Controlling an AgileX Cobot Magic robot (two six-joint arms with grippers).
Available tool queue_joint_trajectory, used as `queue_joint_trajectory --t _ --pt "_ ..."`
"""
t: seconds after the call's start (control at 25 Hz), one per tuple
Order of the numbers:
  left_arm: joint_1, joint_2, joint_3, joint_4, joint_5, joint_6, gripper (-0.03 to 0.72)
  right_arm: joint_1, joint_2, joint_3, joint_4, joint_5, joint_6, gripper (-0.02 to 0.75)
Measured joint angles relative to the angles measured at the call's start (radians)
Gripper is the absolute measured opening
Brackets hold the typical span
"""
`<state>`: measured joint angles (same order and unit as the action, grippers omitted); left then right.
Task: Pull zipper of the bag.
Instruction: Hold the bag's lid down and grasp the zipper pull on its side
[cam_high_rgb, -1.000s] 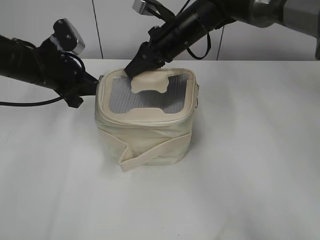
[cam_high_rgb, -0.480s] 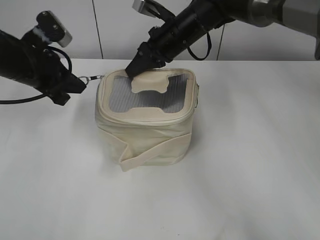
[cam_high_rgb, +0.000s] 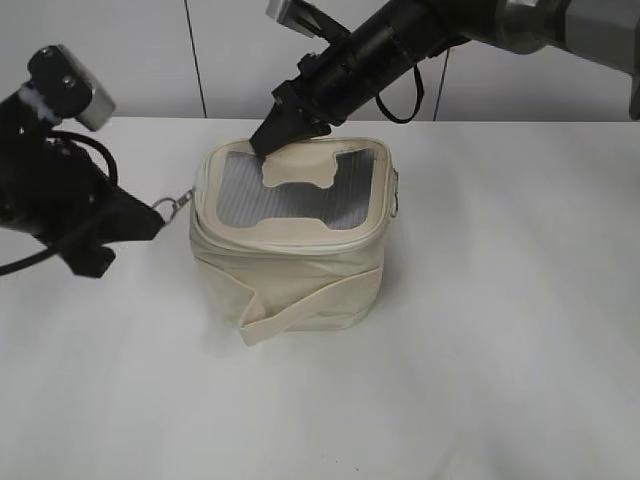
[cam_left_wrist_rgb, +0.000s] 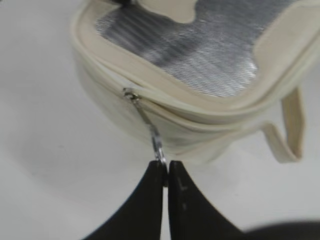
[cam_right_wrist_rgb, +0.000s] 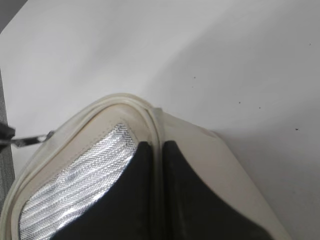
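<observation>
So my left claw (cam_left_wrist_rgb: 165, 172) is pinched tight on the ring pull (cam_left_wrist_rgb: 159, 150) of the zipper (cam_left_wrist_rgb: 131, 94), with the pull stretched straight out from the left side of the bag (cam_high_rgb: 290, 250). The bag sits mid-table (cam_high_rgb: 500, 300). Further back, my right claw (cam_high_rgb: 272, 136) grips the far rim of the top between its fingers.

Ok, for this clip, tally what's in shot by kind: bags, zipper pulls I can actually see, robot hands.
Bags: 1, the cream bag on the table.
Visible zipper pulls: 1, the silver pull pinched by the left hand.
Robot hands: 2, the left hand, and the right hand pinching the bag's back rim.
Total: 4.
</observation>
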<state>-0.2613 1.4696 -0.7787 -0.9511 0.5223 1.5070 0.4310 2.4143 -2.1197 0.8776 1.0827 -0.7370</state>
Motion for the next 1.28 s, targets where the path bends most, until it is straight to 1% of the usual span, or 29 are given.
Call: queue_joint_trajectory --t 0.08,0.2,0.32,0.44,0.52,0.56,0.6,0.68,0.88,1.08,1.2,1.28 --pt "-0.03 -0.034 0.043 0.005 0.017 -0.011 0.009 0.0 0.0 0.0 -0.001 -0.002 0.008 0.042" --pt "-0.101 -0.063 0.091 0.009 0.052 -0.033 0.011 -0.001 0.0 0.0 -0.004 -0.004 0.023 0.042" --pt "-0.211 -0.062 0.117 -0.024 0.035 -0.043 0.012 -0.001 0.0 0.0 -0.004 -0.003 0.028 0.042" --pt "-0.362 -0.046 0.113 -0.115 -0.088 -0.048 0.016 -0.002 0.0 0.0 -0.003 -0.001 0.028 0.042" --pt "-0.446 -0.022 0.097 -0.149 -0.174 -0.051 0.017 -0.002 0.0 0.0 -0.003 0.004 0.028 0.042" --pt "-0.478 -0.008 0.09 -0.161 -0.199 -0.052 0.018 -0.002 0.0 0.0 -0.003 0.01 0.028 0.042" --pt "-0.494 0.005 0.086 -0.173 -0.214 -0.053 0.018 -0.002 0.0 0.0 -0.004 0.015 0.028 0.042" --pt "-0.509 0.023 0.084 -0.2 -0.218 -0.053 0.019 -0.002 0.0 0.0 -0.005 0.023 0.028 0.042" --pt "-0.511 0.038 0.078 -0.246 -0.22 -0.051 0.019 -0.002 0.0 0.0 -0.006 0.023 0.028 0.041" --pt "-0.514 0.07 0.019 -0.352 -0.206 0.053 0.019 -0.002 0.0 0.0 -0.005 0.017 0.028 0.041" --pt "-0.518 0.091 -0.002 -0.365 -0.174 0.071 0.019 -0.002 0.0 0.0 -0.004 0.014 0.028 0.041" --pt "-0.517 0.095 -0.002 -0.35 -0.162 0.055 0.019 -0.002 0.0 0.0 -0.004 0.015 0.03 0.041"
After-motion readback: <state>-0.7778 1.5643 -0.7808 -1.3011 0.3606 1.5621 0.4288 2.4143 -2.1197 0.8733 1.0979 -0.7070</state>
